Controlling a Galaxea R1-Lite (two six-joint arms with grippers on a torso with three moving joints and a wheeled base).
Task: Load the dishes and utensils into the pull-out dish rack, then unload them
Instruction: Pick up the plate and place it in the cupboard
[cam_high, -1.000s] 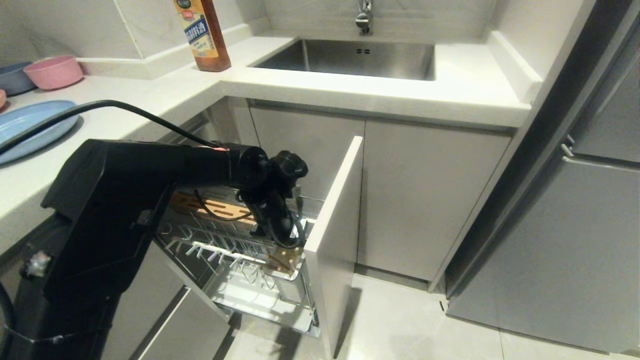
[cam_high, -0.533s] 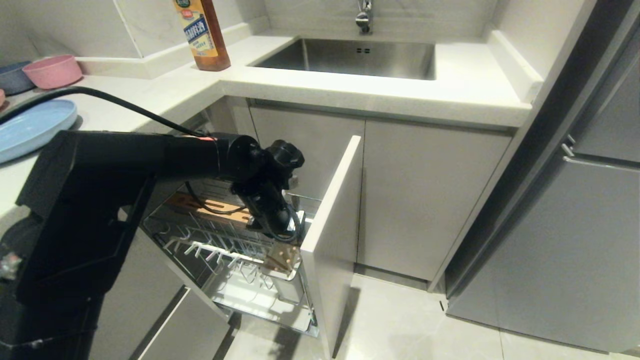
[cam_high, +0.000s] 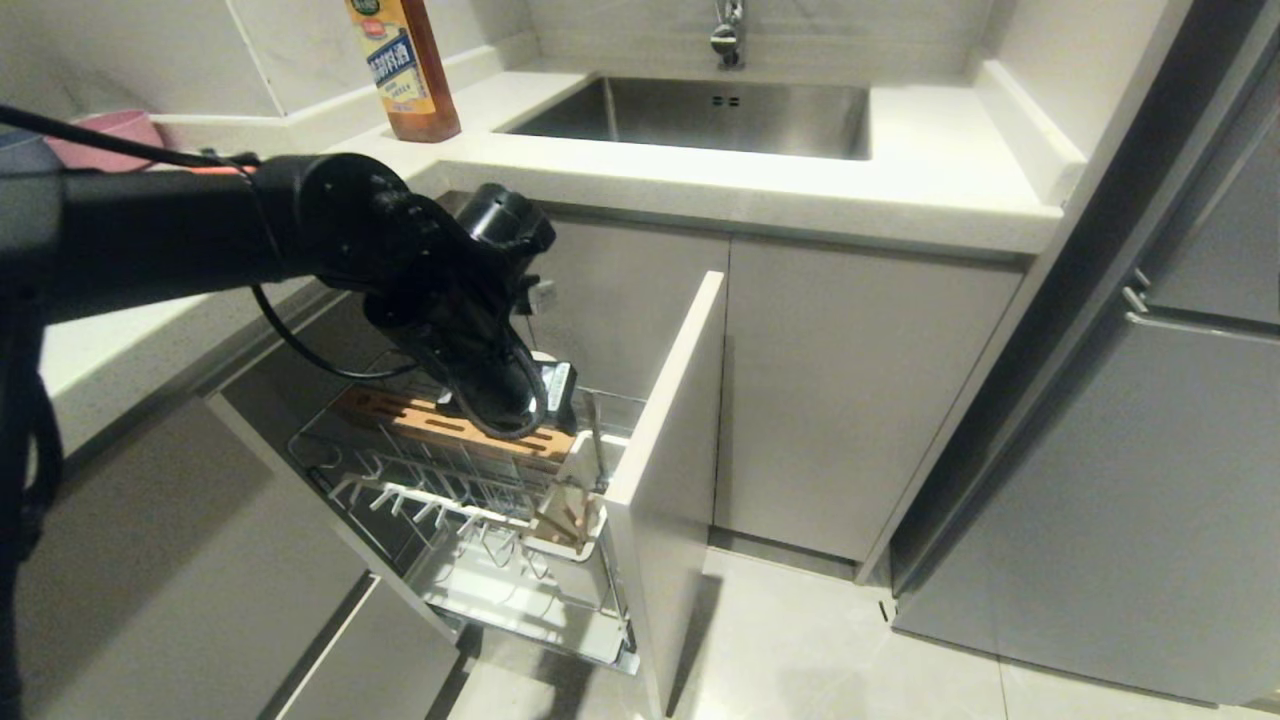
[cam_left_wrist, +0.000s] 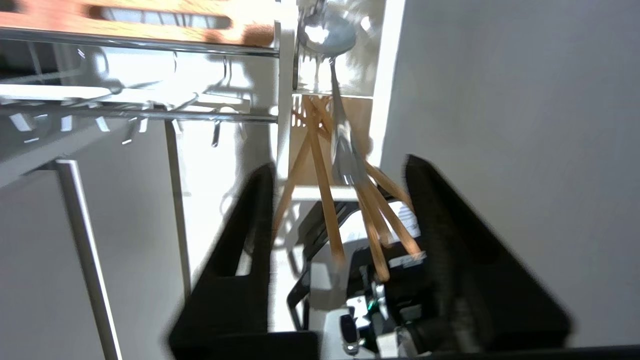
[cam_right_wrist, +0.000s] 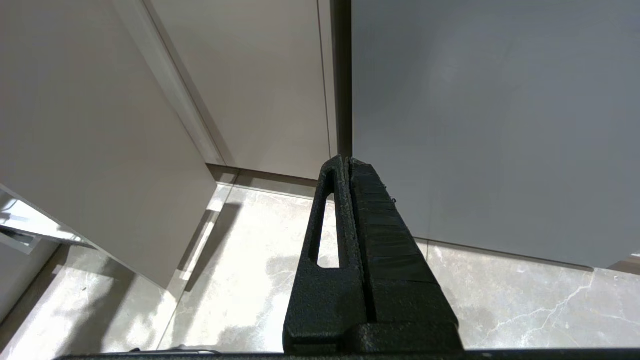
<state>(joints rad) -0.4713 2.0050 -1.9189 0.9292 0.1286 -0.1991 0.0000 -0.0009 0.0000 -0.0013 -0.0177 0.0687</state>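
Over on the left, the counter (cam_high: 150, 330) is mostly hidden behind the left arm, and of the dishes nothing can be made out there, only parts of a blue-grey bowl and a pink bowl (cam_high: 110, 125) at the back, which is not one of ours. Moving up and away, the left gripper (cam_left_wrist: 340, 200) hangs above the rack (cam_high: 480, 520), over the wooden block (cam_high: 440, 425), its fingers (cam_left_wrist: 250, 235) spread apart and holding nothing: the wrist view shows both black fingers wide of the sticks, touching none of them. And here is what the next move turns on: the chopsticks (cam_left_wrist: 320, 190) and the spoon (cam_left_wrist: 337, 115) stand in the white cup (cam_high: 575, 520) at the rack's front corner, just inside the grey front panel (cam_high: 660, 440), so the utensils lie below the gripper and toward the panel. Their long axes run up out of the cup, fanned and leaning, the sticks' tips pointing back toward the fingers, the spoon's bowl lowermost. My read: the utensils are loaded, and the left arm is far the nearer for any lift-out. Behind the arm stands a brown bottle (cam_high: 405, 70) with a blue and yellow label, its print too small to read. Rightmost, the right gripper (cam_right_wrist: 347, 165) is parked low by the cabinets, fingers pressed together, nothing between them.
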